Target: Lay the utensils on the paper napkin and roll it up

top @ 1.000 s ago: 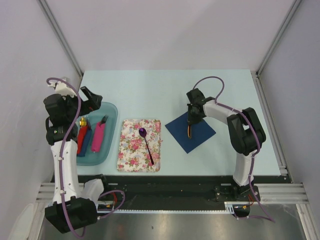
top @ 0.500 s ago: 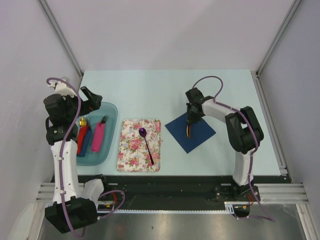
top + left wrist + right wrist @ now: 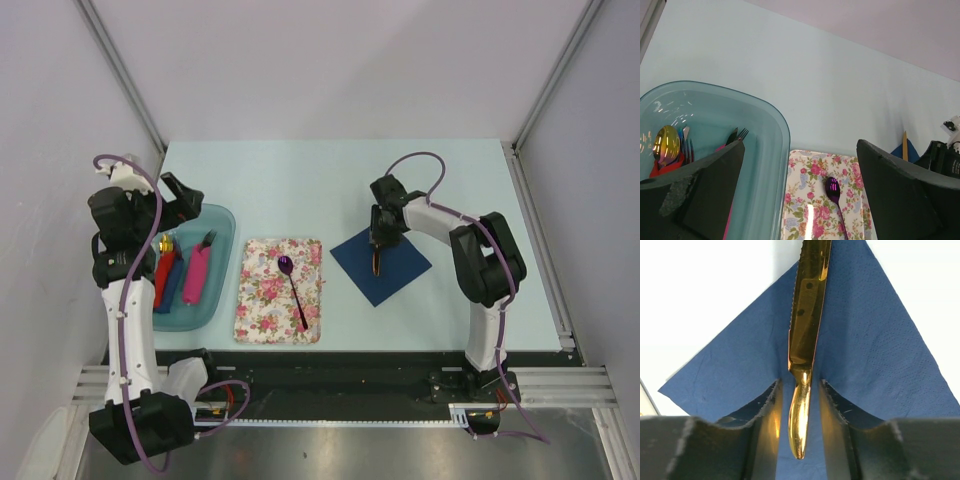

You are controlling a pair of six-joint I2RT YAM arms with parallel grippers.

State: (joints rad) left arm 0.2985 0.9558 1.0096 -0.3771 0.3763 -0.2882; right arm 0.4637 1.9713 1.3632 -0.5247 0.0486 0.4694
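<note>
right gripper (image 3: 800, 390): I see the jaws only narrowly parted, 1 finger on each side of the gold knife (image 3: 807, 315), with a thin gap on both sides; it grips nothing.
gold knife: it lies flat on the napkin (image 3: 880, 355), its rounded handle end between my right fingers and its serrated blade pointing toward 1 corner of the paper.
napkin: a navy square turned like a diamond, a little right of the middle of the table (image 3: 300, 180) and closer to the near edge than the far one.
purple spoon (image 3: 292, 285): well apart from the napkin, on the floral mat (image 3: 262, 300), bowl toward the far edge, thin handle slanting toward the mat's near right corner.
floral mat: by the table's near edge, left of the middle, between the teal tray (image 3: 224, 228) and the napkin.
left gripper (image 3: 185, 195): I have the jaws wide apart and empty, hanging over the tray's far end.
teal tray: at the table's left edge, with chunky red, blue and pink pieces (image 3: 197, 275) inside.
</note>
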